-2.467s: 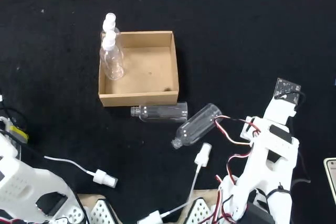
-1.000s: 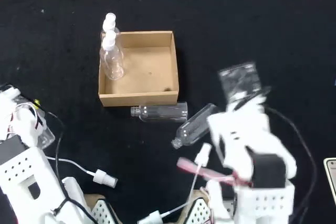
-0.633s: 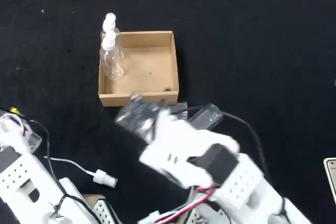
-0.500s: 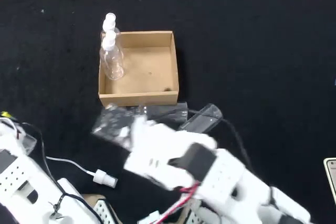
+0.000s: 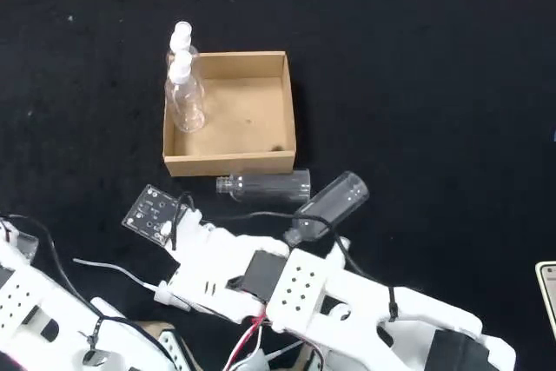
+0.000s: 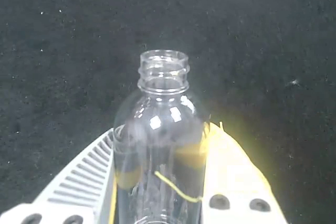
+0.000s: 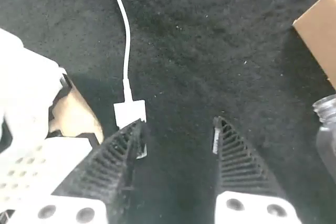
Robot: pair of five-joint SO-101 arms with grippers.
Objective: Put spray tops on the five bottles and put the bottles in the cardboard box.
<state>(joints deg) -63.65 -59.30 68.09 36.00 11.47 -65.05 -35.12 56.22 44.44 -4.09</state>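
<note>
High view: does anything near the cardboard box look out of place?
One uncapped bottle lies on its side along the front wall of the cardboard box, outside it; a second uncapped bottle lies askew beside it. Both belong capped, inside.

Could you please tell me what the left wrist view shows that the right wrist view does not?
Left wrist view alone: the left gripper shut on an uncapped clear bottle, its open neck pointing away from the camera. Right wrist view alone: the right gripper open close to a spray top lying with its long tube on the table, a corner of the cardboard box, and the neck of a second bottle near it. Both share the black table.
</note>
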